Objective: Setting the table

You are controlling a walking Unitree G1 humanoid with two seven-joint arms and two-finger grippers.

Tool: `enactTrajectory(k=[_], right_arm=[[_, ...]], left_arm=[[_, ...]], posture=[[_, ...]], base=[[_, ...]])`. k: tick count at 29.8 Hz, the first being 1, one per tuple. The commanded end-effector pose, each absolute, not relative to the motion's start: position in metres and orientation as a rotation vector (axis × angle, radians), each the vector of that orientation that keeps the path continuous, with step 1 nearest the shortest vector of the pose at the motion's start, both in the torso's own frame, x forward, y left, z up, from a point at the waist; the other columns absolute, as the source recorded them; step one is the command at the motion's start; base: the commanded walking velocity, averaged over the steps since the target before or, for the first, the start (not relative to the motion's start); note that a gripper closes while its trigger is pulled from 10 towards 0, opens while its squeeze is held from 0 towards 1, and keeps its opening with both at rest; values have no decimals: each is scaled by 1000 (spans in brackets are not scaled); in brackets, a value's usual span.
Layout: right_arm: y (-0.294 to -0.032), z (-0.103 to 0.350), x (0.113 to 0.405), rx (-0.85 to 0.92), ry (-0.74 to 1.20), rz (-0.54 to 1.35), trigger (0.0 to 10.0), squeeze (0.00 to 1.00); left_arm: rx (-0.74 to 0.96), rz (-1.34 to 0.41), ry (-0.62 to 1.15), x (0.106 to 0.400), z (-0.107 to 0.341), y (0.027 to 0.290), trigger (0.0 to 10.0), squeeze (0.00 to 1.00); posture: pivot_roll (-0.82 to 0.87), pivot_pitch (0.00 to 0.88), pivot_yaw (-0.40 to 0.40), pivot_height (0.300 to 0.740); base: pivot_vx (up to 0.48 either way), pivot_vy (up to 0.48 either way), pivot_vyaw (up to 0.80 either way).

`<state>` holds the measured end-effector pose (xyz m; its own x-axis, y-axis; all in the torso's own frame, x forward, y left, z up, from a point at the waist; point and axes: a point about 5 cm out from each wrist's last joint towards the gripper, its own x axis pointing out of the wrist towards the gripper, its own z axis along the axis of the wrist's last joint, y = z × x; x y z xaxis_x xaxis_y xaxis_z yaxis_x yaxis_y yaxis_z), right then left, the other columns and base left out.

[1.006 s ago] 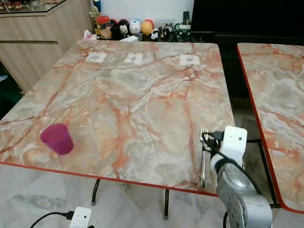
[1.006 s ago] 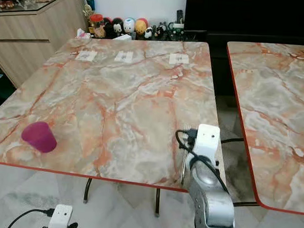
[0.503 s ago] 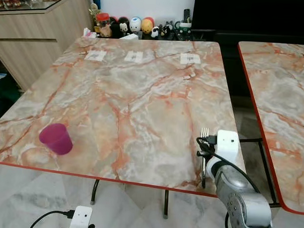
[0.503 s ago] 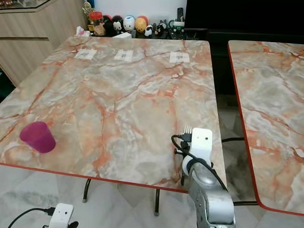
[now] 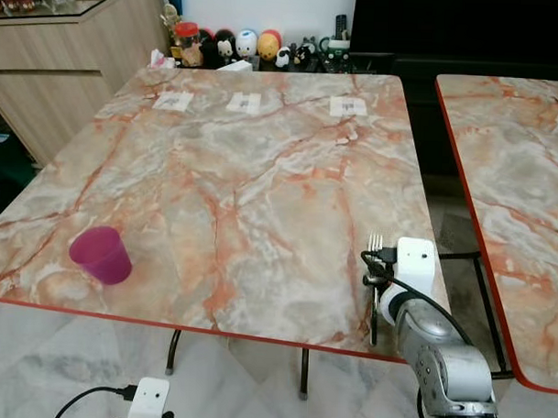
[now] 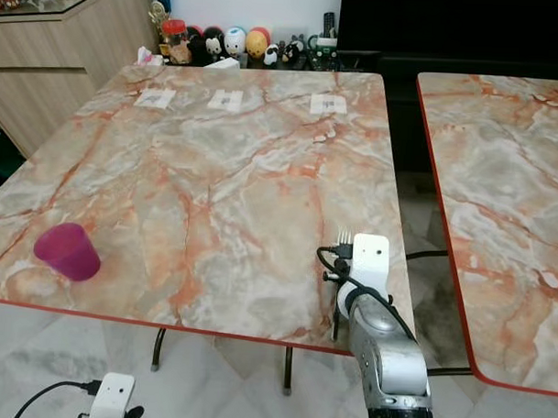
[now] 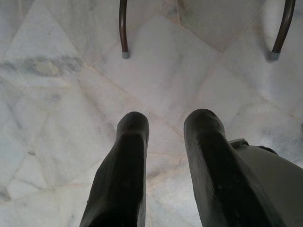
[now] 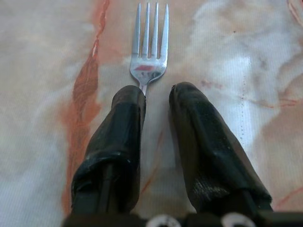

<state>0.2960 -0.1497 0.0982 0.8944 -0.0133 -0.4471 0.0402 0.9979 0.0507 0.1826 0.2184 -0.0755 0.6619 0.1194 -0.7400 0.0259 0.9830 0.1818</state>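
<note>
Right wrist view shows the right gripper (image 8: 156,92) slightly parted over the fork (image 8: 150,45), which lies flat near the table's (image 5: 262,172) near-right edge, handle under the left finger, tines pointing far.

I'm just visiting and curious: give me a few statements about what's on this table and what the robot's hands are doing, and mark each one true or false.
1. A fork lies on the marble table by the right hand. True.
2. The purple cup lies tipped on its side. False: it stands upright.
3. The right hand's fingers are clamped on the fork. False: they are apart, and the fork lies flat by one finger.
4. The left hand hangs over the floor, open. True.
5. The cup stands beside the fork. False: it is near the opposite corner.
</note>
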Motion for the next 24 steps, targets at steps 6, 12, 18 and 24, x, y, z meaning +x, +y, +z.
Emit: enactTrajectory(k=[6,12,18,24], right_arm=[[-151,91,297,62,498,-15,10000,0],[-151,83,295,60,525,2,6980,0],[-150,82,295,54,530,19,0,0],[-151,81,295,36,527,27,0,0]], left_arm=[[188,60,872,177,-78,220,10000,0],[187,58,875,177,-78,219,10000,0],[183,59,877,177,-79,219,10000,0],[178,55,880,177,-79,218,10000,0]], posture=[[-109,93,56,740],[-109,93,56,740],[-107,94,55,740],[-107,93,53,740]], base=[[0,0,0],[0,0,0],[0,0,0],[0,0,0]])
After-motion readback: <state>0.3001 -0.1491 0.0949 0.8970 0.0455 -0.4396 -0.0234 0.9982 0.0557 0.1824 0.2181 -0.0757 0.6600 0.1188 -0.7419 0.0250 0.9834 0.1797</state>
